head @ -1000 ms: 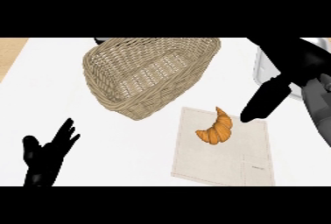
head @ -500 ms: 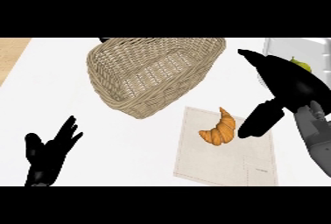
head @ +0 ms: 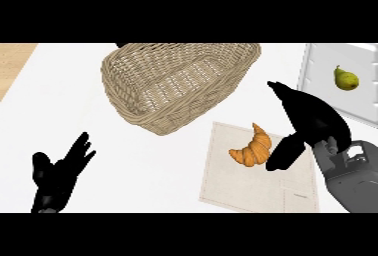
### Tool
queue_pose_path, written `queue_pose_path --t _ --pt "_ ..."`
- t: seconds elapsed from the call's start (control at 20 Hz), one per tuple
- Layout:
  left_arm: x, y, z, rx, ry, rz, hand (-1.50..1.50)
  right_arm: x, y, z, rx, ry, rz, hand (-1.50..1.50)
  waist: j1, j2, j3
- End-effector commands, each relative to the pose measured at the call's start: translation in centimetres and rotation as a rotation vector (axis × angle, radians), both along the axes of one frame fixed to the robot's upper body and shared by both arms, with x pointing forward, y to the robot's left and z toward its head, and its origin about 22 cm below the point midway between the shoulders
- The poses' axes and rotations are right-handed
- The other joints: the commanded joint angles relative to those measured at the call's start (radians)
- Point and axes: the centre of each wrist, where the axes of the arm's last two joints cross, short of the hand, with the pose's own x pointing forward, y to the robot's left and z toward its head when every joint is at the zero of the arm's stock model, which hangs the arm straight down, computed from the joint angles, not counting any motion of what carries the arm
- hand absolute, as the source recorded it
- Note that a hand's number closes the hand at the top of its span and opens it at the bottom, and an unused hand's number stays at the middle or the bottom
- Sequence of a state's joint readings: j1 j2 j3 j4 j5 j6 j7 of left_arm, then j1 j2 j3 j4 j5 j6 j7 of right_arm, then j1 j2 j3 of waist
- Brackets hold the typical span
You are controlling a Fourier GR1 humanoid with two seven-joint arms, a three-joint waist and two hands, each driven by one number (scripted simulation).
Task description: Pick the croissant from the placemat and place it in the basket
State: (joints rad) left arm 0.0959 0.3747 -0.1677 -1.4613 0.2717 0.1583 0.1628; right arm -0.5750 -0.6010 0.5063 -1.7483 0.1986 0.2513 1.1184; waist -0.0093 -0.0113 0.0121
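A golden croissant [head: 252, 148] lies on the upper part of a beige placemat [head: 255, 185] at the centre right of the counter. Just up and left of it stands an oval wicker basket [head: 173, 82] with nothing inside. My right hand [head: 314, 122] hovers immediately right of the croissant, fingers straight and pointing up the view, thumb hanging down beside the pastry without curling round it. At the lower left my left hand [head: 59, 172] rests open, fingers up.
A pale tray [head: 325, 67] at the upper right holds a green pear [head: 345, 79]. A strip of wooden surface [head: 15, 62] shows at the upper left edge. The counter top is white.
My right hand has come down and left from the upper right edge to beside the croissant, uncovering the pear tray. The left hand barely shifted.
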Motion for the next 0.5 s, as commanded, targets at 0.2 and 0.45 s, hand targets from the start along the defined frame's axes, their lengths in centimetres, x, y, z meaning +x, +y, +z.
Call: queue_pose_path --t 0.2,0.45 --pt "-1.9 -1.0 -1.7 0.010 0.148 0.019 0.00 -1.2 0.7 -3.8 -0.020 0.055 -0.121 -1.50 0.009 0.010 -0.012" --pt "-0.5 0.7 -1.0 0.010 0.149 0.021 0.00 -0.6 1.6 -5.1 -0.041 0.024 -0.134 -1.50 0.010 0.012 -0.012"
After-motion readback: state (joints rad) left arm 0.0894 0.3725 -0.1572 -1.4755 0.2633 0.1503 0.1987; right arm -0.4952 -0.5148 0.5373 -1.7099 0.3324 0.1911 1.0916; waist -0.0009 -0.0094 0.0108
